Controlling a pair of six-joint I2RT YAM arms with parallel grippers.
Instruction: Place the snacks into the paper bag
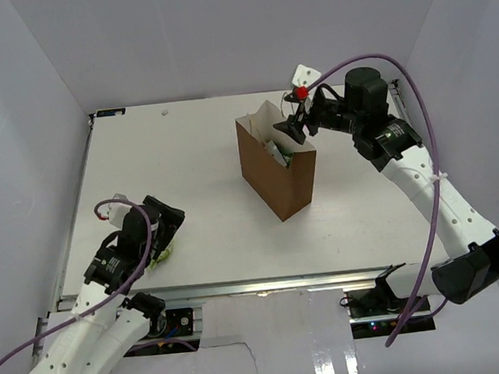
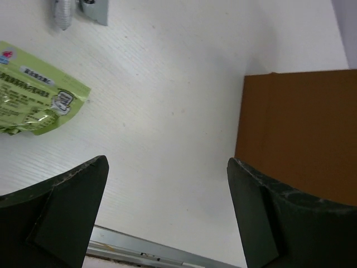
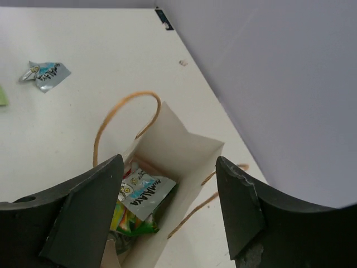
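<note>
The paper bag (image 1: 279,173) stands upright on the white worktop (image 1: 194,157), a little right of the middle in the top view, with its mouth open. In the right wrist view its pale inside (image 3: 187,148) shows a silvery blue-grey packet (image 3: 146,194) lying on top of a green packet (image 3: 133,220). The cord handles curve over the rim on both sides.

The right gripper (image 3: 167,167) hangs just above the mouth of the bag. Its jaws are apart and there is nothing between them.

Outside the bag, a second silvery packet (image 3: 44,73) lies on the worktop in the upper left of the right wrist view, well apart from the bag. A lime green packet (image 2: 33,100) lies at the left of the left wrist view, near the left gripper (image 2: 167,164). This gripper is spread wide and holds nothing. The brown side of the bag fills the right of that view, with bare worktop between.
</note>
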